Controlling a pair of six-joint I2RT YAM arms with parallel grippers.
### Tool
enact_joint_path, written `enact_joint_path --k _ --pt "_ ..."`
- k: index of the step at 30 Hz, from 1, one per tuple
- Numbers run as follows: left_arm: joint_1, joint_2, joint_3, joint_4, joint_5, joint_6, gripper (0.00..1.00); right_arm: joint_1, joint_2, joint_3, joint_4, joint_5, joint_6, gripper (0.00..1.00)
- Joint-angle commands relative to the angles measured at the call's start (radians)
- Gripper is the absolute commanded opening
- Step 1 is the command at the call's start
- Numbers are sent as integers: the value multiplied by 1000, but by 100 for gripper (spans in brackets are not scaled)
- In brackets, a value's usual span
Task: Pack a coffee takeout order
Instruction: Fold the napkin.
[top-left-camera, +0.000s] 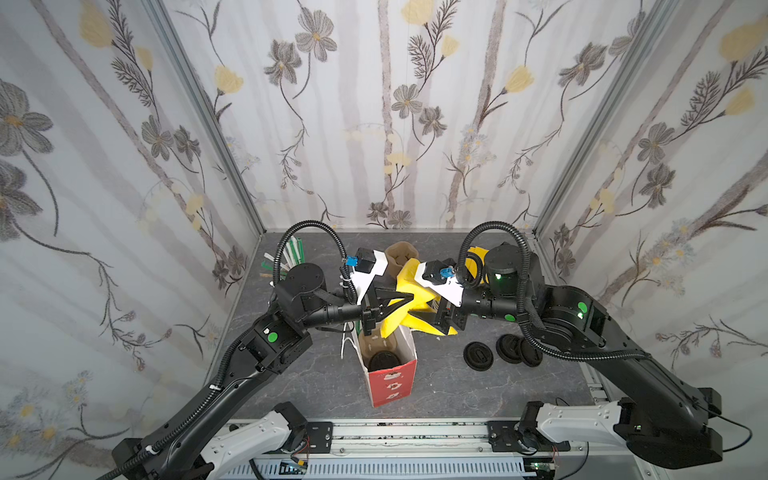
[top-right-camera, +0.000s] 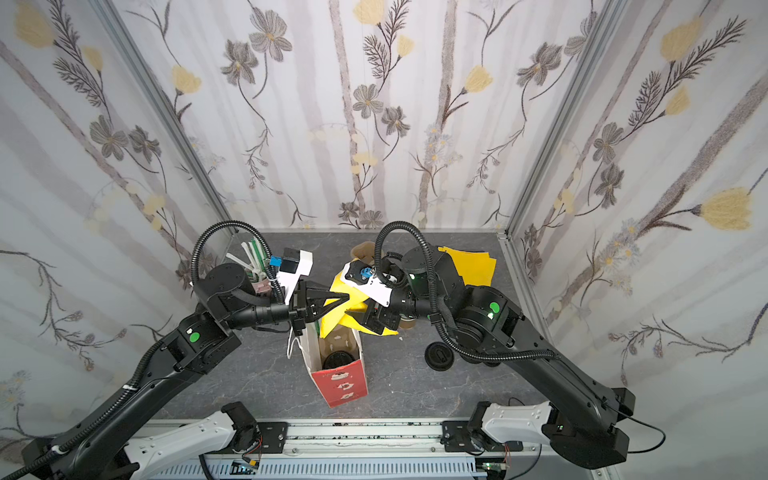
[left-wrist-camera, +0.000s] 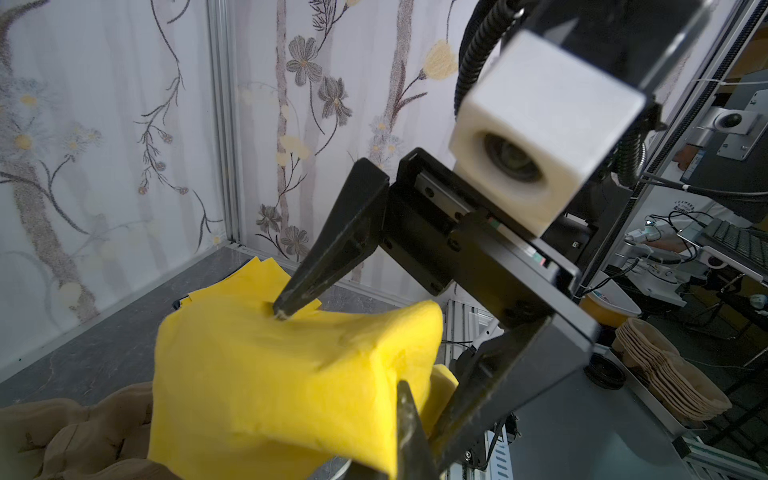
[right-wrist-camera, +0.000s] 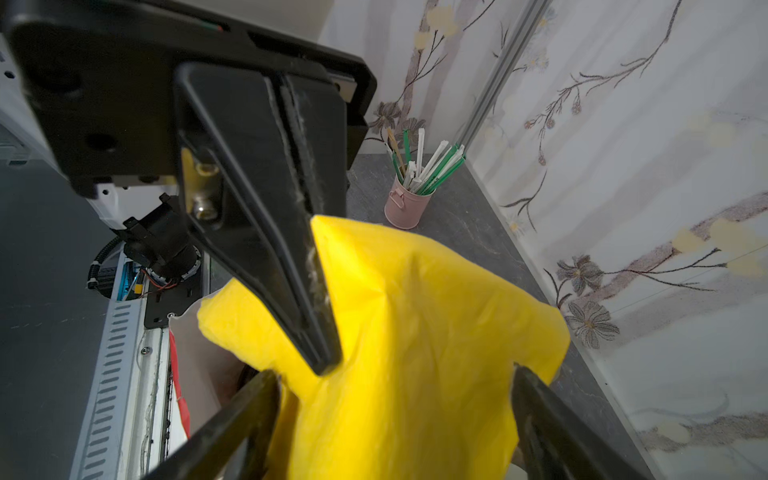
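Note:
The yellow napkin (top-left-camera: 409, 286) hangs crumpled above the mouth of a red and white paper bag (top-left-camera: 392, 386). My left gripper (top-left-camera: 410, 297) is shut on its upper part, and in the right wrist view the closed tips pinch the napkin (right-wrist-camera: 415, 332). My right gripper (right-wrist-camera: 395, 374) is open, with its two fingers (right-wrist-camera: 237, 415) standing wide apart on either side of the hanging napkin. Inside the bag stands the cup, with only its black lid (top-left-camera: 382, 359) visible. In the left wrist view the napkin (left-wrist-camera: 270, 374) hides most of my left gripper (left-wrist-camera: 405, 415).
A pink holder (right-wrist-camera: 405, 205) with several straws stands at the back left. A stack of yellow napkins (top-right-camera: 473, 266) lies at the back right. Loose black lids (top-left-camera: 478, 355) lie right of the bag. Brown moulded carriers (top-left-camera: 401, 253) sit behind the grippers.

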Motion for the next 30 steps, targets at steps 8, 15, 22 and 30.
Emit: enact_joint_path --k 8,15,22,30 --pt "0 -4 2 48 9 11 0 5 26 0 13 -84 -5 20" --pt "-1 -31 6 66 -104 22 56 6 6 0 47 -128 50 0" --pt "-1 -144 -21 143 -462 38 79 6 -72 -94 186 -102 283 0" --pt "-1 -370 -247 409 -1124 -88 79 118 -140 -290 548 20 785 0"
